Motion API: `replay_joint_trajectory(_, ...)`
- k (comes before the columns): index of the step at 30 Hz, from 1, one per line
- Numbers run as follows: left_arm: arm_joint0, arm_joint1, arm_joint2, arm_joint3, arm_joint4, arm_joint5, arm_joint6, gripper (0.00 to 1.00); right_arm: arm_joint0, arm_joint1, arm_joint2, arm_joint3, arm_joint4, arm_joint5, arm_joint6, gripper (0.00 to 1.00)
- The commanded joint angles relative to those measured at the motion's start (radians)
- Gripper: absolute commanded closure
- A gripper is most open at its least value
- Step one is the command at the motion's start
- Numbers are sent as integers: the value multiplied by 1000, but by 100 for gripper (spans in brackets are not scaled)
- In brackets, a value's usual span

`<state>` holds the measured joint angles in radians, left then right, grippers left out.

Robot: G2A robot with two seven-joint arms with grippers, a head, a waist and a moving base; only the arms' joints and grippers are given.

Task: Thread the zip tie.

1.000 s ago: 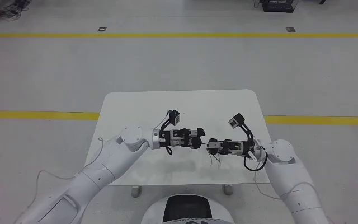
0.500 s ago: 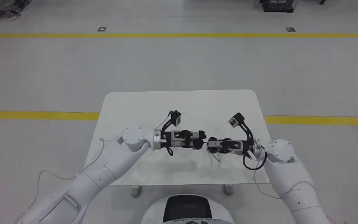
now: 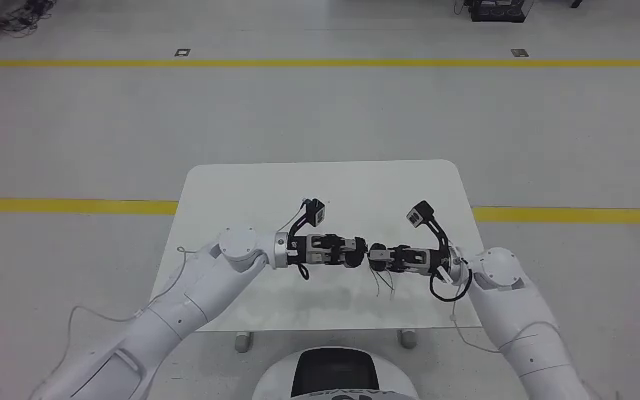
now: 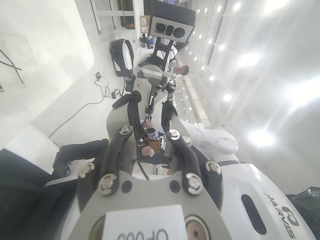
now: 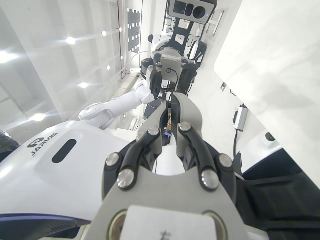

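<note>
Straight in at the right gripper (image 5: 171, 101): pinched shut on the zip tie (image 5: 177, 76), with the two pads pressed almost flat together. Poking out past those tips as a thin black strand, then curling over in a small loop toward the left gripper (image 5: 170, 81). Spread open over there, with a clear gap between its dark fingers (image 5: 154, 82) and the loop sitting in that gap. Can't tell whether touching either finger or hanging free between them.

Nose to nose now, nearly tip to tip, held up above the front middle of the table (image 3: 400, 190). Set in from the table's left side with the left arm and from its right side with the right, both low over the front half.

Plain white top underneath, rounded at the corners. Out past the table, pale floor (image 3: 320, 110) with a yellow line (image 3: 90, 206) level with the table's far half on both sides. Another one well beyond the table's far edge.
</note>
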<state>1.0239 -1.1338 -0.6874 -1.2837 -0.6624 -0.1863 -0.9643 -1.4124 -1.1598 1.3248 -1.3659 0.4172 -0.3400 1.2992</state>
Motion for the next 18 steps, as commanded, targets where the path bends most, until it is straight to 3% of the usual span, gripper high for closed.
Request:
replay_joint_trajectory(1, 0, -1, 1, -1, 2, 2, -1, 82, 2, 1, -2, 2, 0, 0, -4, 100)
replay_joint_trajectory(18, -2, -9, 3, 6, 9, 8, -12, 89, 15, 8, -24, 16, -7, 0, -38, 100)
